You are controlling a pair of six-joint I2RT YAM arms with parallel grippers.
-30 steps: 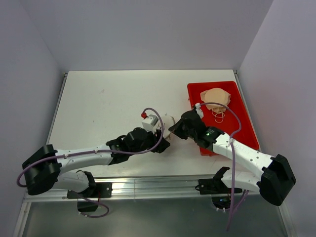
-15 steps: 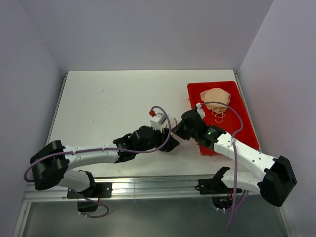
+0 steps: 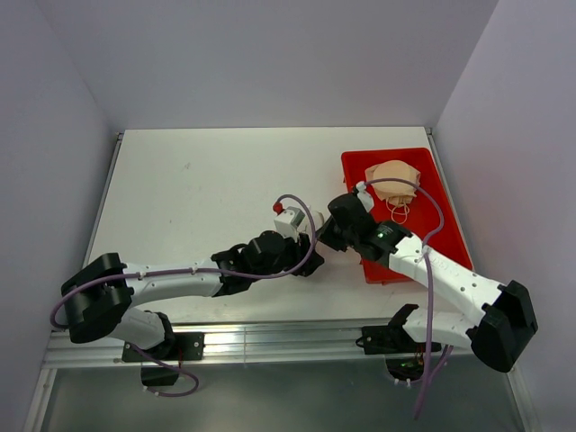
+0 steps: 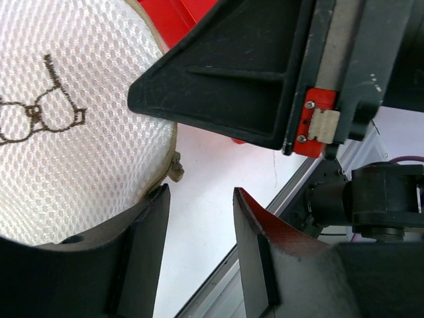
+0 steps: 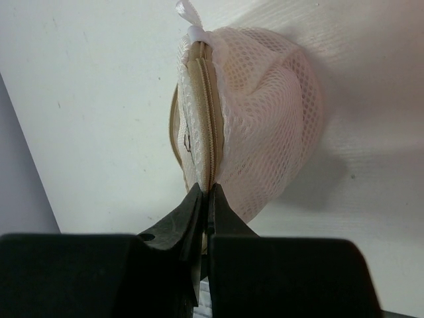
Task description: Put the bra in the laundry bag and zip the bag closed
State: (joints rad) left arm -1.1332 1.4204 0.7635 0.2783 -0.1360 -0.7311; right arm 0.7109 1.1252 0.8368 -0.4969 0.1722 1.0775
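Observation:
The laundry bag is white mesh with a beige zipper seam, and it is held up above the table by my right gripper. A pink tint shows through the mesh; the bra itself cannot be made out. My right gripper is shut on the zipper seam at the bag's near edge. In the left wrist view the bag's face shows its black spectacles mark, with a small zipper pull at the rim. My left gripper is open, one finger against the bag's rim, bare table between the jaws. In the top view the two grippers meet and hide the bag.
A red tray lies at the right and holds a darker tan-peach bra. The right gripper's black body hangs close above my left fingers. The table's front metal rail runs just behind the arms.
My left arm has reached to the right, bringing its gripper up against the bag and the right gripper. The right gripper has barely moved, still pinched on the bag.

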